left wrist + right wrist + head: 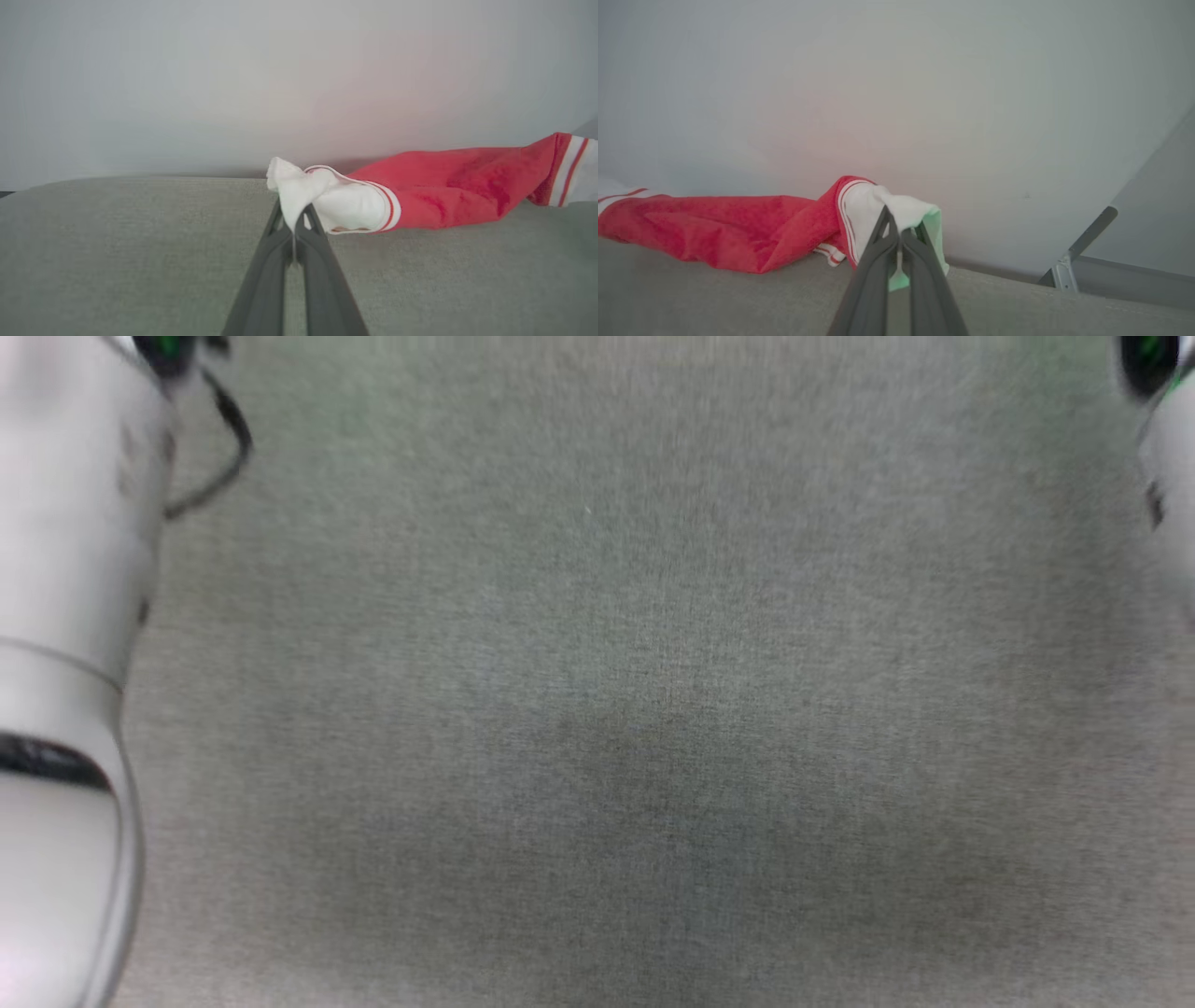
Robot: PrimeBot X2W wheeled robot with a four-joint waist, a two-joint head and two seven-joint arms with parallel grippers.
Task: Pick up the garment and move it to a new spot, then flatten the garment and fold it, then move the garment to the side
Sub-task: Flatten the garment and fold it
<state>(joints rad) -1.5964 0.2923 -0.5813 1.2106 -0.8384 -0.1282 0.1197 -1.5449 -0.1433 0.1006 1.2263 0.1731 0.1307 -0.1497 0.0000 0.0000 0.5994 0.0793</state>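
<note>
Our head camera looks steeply down, close on the grey surface. Our two wrist cameras sit low over it, facing the pale wall; both views share the garment.

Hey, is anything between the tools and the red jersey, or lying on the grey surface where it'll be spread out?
Nothing visible does. The left tool and right tool are each shut on a white sleeve of the garment, and the grey surface around it looks bare.

Grey surface open in front; garment and wall bar its far edge.
</note>
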